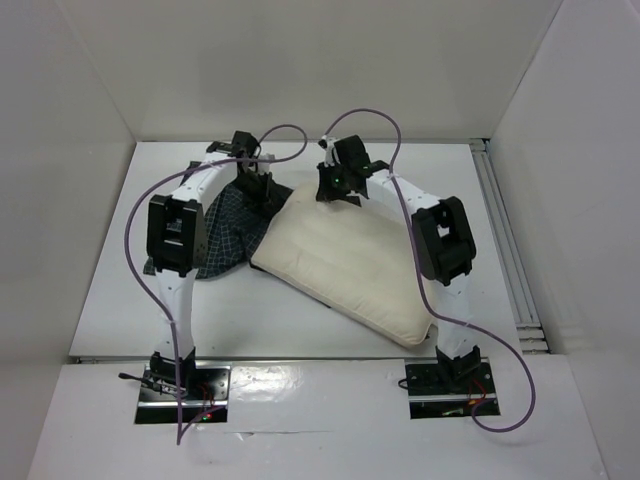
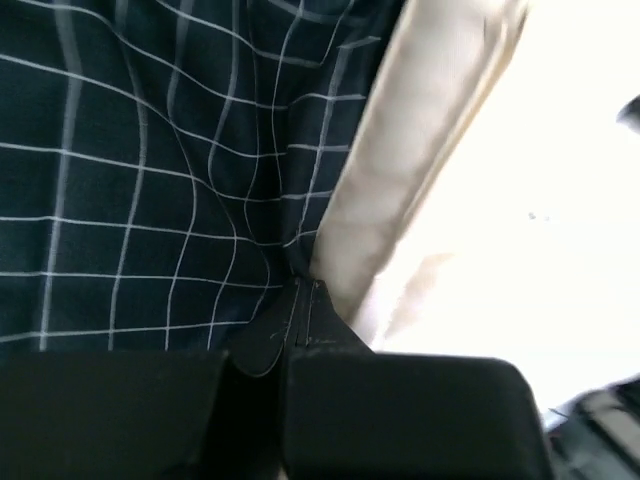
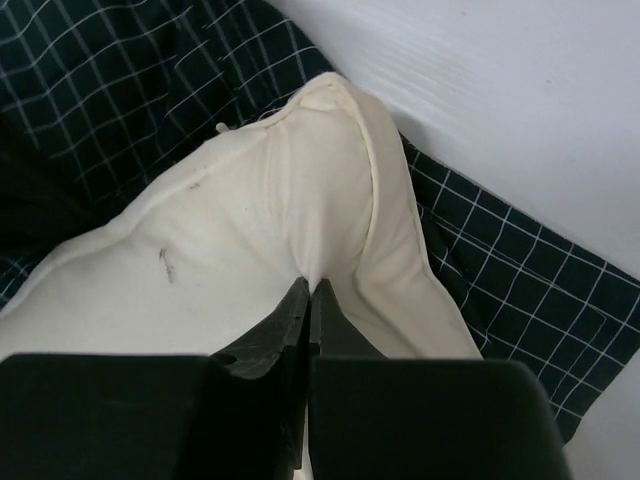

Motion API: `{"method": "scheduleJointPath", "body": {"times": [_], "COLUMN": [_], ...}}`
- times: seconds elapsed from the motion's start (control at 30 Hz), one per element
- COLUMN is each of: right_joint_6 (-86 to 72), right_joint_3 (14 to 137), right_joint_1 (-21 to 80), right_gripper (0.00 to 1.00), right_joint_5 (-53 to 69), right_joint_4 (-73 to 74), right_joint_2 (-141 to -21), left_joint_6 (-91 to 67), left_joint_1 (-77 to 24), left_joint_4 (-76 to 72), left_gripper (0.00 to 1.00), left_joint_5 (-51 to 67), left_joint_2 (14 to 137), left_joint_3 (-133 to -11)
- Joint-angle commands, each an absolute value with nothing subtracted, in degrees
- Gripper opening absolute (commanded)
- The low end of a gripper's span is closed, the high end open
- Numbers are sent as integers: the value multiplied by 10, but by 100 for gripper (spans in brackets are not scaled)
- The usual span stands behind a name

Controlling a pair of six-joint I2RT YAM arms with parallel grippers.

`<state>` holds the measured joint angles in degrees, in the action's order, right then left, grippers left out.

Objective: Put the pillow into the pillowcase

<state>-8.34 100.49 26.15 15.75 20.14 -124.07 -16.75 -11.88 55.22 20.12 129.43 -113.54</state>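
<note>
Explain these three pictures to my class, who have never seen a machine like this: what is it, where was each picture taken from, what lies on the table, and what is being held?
Two robot arms are bolted at the near edge of a white table. The wide picture comes from a fixed camera above and behind them. The other two come from cameras on each wrist, looking past that arm's own fingers. On the table lie a cream pillow and a dark checked pillowcase, partly under the pillow's far corner. The left end effector is shut on a fold of the pillowcase. The right end effector is shut on the pillow near its far corner. The pillow is not yet inside the case.
</note>
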Motion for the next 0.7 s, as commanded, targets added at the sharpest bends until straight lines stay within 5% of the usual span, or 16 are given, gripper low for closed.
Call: {"method": "scheduleJointPath", "body": {"times": [0.0,0.37,0.67], "right_joint_6": [-52,15,97], "right_joint_3": [969,932,1037], "right_joint_1": [269,310,381], "right_gripper": [0,0,0], "right_joint_5": [247,262,258], "right_joint_4": [165,187,295], "right_joint_2": [-1184,-1135,-1183], "left_joint_6": [-192,-271,-293], "left_joint_1": [-68,-26,-39], "left_joint_4": [495,377,347], "left_gripper": [0,0,0], "left_joint_5": [308,443,461], "left_joint_2": [1230,1157,1175], "left_joint_3": [-1129,-1087,-1087]}}
